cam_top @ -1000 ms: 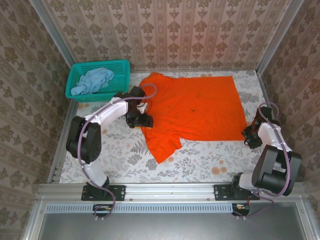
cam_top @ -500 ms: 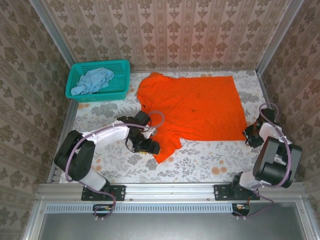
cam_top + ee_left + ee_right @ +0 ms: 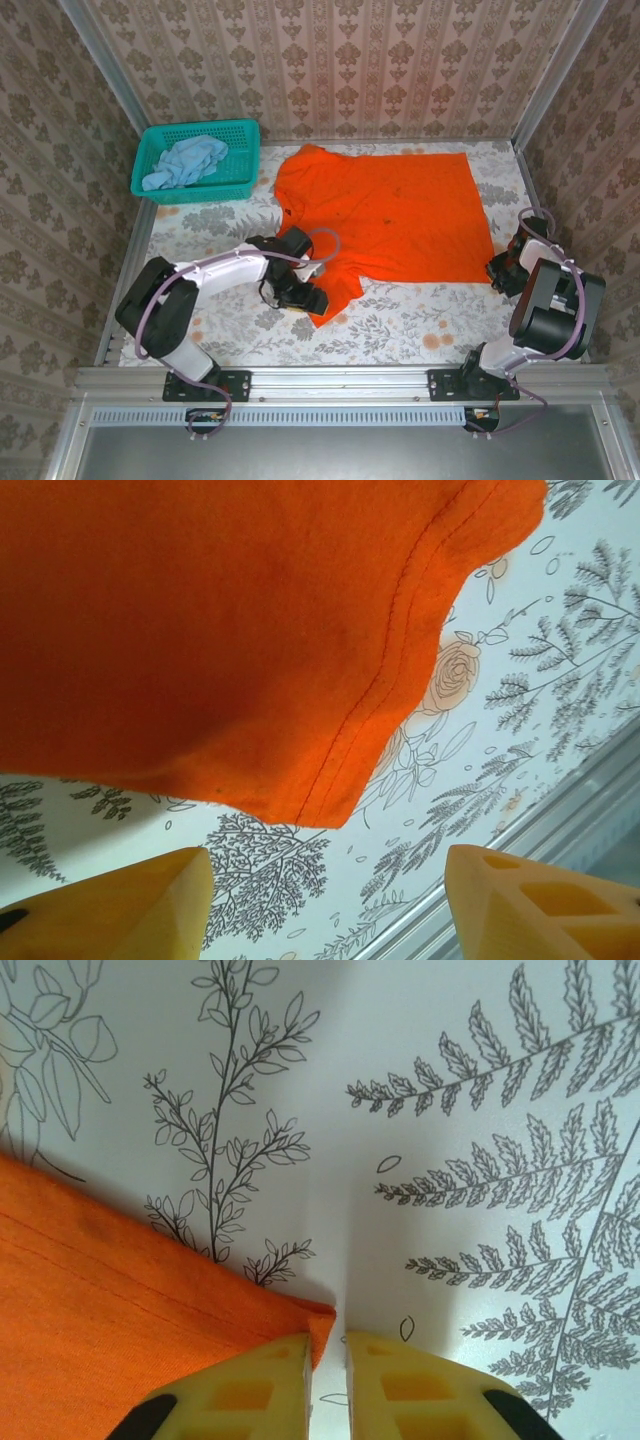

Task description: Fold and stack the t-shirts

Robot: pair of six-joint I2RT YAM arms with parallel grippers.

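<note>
Far left: a teal mesh basket (image 3: 238,160) stands in the back corner of the flower-printed worktop (image 3: 420,320), with a pale blue t-shirt (image 3: 185,160) crumpled inside it.

Beside the basket, the orange t-shirt (image 3: 400,215) lies spread flat across the middle and back of the worktop. Its collar end points toward the basket and its bottom hem toward the right wall.

My left arm reaches low across the worktop to the shirt's near sleeve, and my left fingers (image 3: 300,297) sit at that sleeve's left edge. From above I cannot tell whether they touch the cloth. In the left wrist view, those yellow fingers (image 3: 130,905) stand well apart and grip nothing. Bare printed worktop shows between them, and the sleeve's stitched hem on the orange t-shirt (image 3: 200,630) lies just beyond their tips.

Far right: my right fingers (image 3: 497,268) are down at the shirt's near right corner, close to the worktop's edge. In the right wrist view, the fingers (image 3: 262,1385) are drawn almost together, with only a thin slit left between them — and the tip of the orange t-shirt's (image 3: 110,1320) hem corner lies against the left finger at the edge of that slit, not yet pinched.
</note>
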